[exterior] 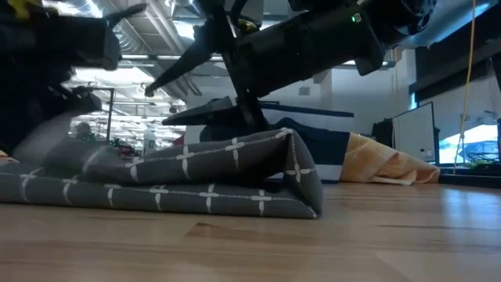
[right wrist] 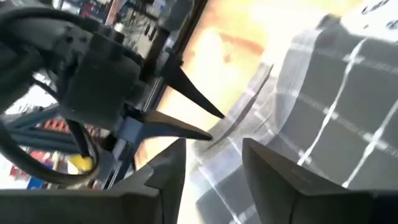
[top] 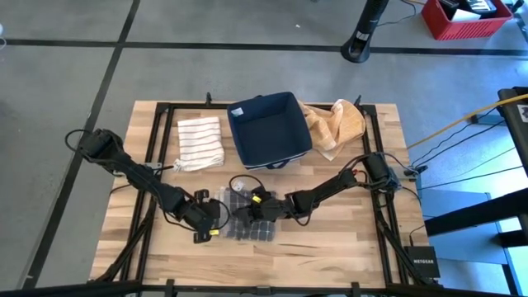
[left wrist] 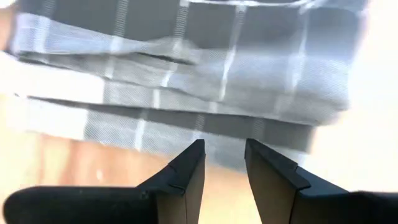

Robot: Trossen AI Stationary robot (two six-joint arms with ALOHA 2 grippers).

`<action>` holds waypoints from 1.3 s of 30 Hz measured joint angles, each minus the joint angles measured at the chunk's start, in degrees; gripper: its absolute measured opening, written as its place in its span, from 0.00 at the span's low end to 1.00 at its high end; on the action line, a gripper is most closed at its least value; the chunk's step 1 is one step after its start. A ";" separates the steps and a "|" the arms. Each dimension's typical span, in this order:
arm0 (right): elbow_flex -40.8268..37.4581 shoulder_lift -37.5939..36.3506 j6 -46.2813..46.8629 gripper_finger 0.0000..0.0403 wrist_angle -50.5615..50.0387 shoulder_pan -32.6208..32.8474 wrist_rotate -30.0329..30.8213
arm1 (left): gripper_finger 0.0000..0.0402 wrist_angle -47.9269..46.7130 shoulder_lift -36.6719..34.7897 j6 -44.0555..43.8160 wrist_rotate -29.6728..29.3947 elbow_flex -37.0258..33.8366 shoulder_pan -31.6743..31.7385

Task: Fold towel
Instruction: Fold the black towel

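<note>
The grey towel with white check lines [top: 247, 224] lies folded in several layers near the table's front middle. In the low view its upper layer [exterior: 235, 153] bulges up over the flat lower layer and ends in a rounded fold at the right [exterior: 301, 168]. My left gripper [left wrist: 224, 146] is open and points steeply down at the towel's left edge [left wrist: 205, 134], with nothing between its fingers. My right gripper [exterior: 160, 106] is open and comes in nearly level from the right, just above the upper layer. The right wrist view shows the towel [right wrist: 336, 112] beyond its spread fingers.
A dark blue bin [top: 268, 128] stands at the table's far middle. A white striped towel [top: 200, 142] lies to its left and a crumpled tan towel [top: 334, 124] to its right. Bare wood lies along the near edge [exterior: 313, 251].
</note>
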 joint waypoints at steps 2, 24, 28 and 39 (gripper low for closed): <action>0.00 -0.02 -1.66 0.42 -0.03 -0.04 -2.27 | 0.27 -3.37 -0.21 -1.18 2.71 2.39 -0.14; -0.04 -10.12 -44.28 0.43 -26.10 4.35 -8.47 | 0.27 2.16 -1.84 1.38 -5.16 6.16 -2.23; -0.07 -9.84 -46.74 0.43 -25.71 5.60 -5.45 | 0.27 2.90 -1.84 3.02 -5.04 6.16 -3.08; -0.20 -9.79 -46.85 0.43 -26.22 6.05 -2.80 | 0.42 9.03 -1.67 6.52 -5.36 6.16 -2.91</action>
